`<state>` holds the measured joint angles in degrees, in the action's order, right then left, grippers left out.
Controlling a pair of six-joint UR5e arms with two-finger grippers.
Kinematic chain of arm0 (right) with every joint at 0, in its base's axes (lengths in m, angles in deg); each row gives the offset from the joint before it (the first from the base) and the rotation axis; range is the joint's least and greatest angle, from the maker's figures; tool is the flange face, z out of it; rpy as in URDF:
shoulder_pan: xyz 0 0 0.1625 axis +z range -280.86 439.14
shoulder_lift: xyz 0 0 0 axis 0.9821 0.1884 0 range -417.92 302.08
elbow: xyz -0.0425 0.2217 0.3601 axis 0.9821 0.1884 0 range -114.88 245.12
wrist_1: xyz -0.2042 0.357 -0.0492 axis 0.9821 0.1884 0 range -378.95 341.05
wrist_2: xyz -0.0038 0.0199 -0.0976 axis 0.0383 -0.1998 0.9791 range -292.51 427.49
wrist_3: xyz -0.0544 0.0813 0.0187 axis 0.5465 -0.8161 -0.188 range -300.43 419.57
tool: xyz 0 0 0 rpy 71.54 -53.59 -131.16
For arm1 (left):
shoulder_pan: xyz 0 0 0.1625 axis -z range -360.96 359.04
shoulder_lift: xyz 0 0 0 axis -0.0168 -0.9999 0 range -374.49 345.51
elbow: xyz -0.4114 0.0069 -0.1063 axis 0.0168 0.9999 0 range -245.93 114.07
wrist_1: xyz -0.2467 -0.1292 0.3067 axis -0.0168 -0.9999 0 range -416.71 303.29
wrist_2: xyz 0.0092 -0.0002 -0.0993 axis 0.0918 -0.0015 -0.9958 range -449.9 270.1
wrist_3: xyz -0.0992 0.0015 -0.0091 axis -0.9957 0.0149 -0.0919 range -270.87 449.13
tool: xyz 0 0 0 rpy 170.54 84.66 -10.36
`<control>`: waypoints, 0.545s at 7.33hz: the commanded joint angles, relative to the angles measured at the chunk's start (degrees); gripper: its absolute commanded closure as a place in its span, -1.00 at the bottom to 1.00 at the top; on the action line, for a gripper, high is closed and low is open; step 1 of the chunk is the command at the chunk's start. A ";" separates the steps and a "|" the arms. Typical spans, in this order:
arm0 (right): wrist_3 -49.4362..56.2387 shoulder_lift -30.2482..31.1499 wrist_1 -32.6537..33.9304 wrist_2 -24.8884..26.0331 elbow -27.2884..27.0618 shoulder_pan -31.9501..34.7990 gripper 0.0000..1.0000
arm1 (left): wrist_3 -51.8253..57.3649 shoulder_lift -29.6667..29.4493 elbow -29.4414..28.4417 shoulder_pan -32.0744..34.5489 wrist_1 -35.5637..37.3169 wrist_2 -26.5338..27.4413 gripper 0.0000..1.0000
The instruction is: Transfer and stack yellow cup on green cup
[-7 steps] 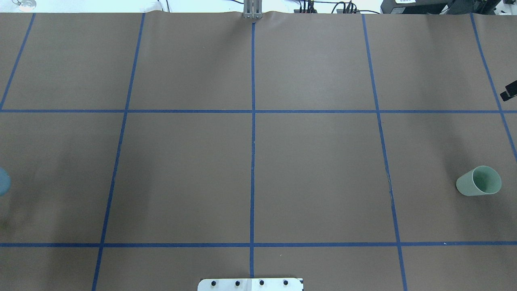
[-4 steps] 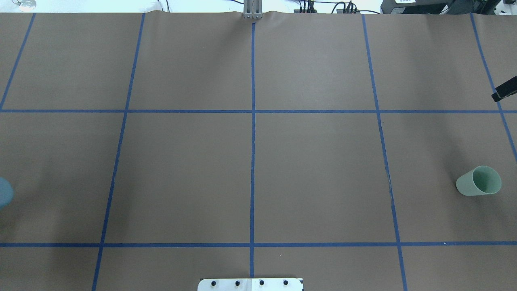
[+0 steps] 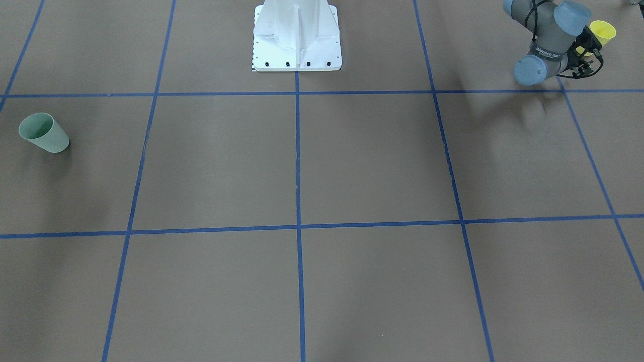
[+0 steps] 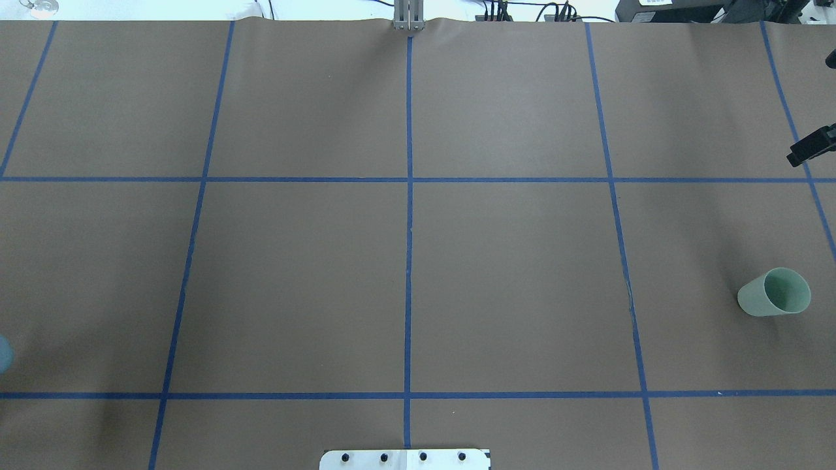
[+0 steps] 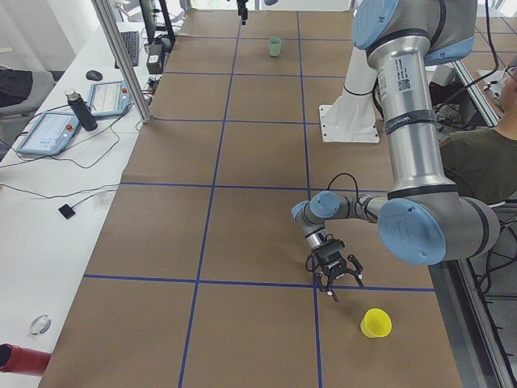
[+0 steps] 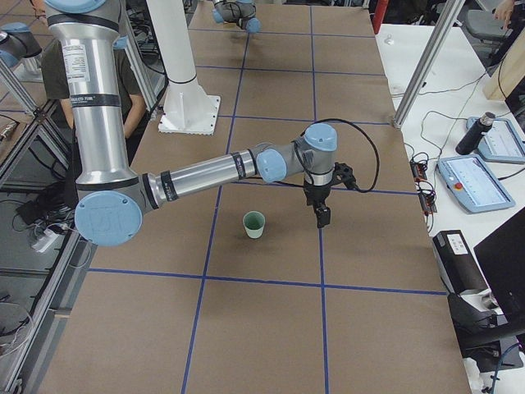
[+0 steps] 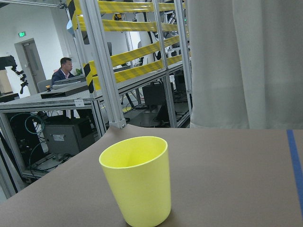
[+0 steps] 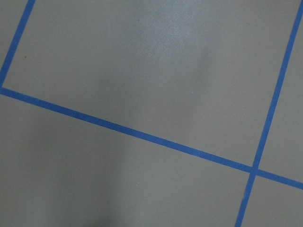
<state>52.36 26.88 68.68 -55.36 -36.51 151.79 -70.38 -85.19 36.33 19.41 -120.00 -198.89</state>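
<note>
The yellow cup stands upright near the table's left end, left of centre in the left wrist view; it also shows in the front view and the left view. My left gripper hangs low beside it, a short gap away, fingers spread open and empty. The green cup stands upright at the far right end, also in the front view and the right view. My right gripper points down beyond the green cup, apart from it. Only a black piece of it shows overhead, so I cannot tell its state.
The table is brown paper with blue tape lines. The robot's white base stands at the near edge's middle. Desks with tablets and metal posts line the far side. A person sits behind the robot.
In the overhead view the right gripper's black tip has moved further in from the right edge. The left arm's blue joint at the left edge has slid toward the robot, almost out of view.
</note>
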 commanded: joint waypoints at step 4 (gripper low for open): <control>0.00 0.10 0.00 0.51 -1.64 -0.13 -1.00 | -6.50 2.06 -6.72 -5.16 -10.98 -2.89 -0.98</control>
<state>52.36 26.97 68.68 -54.93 -37.95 151.71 -75.09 -83.52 30.02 15.32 -130.19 -201.27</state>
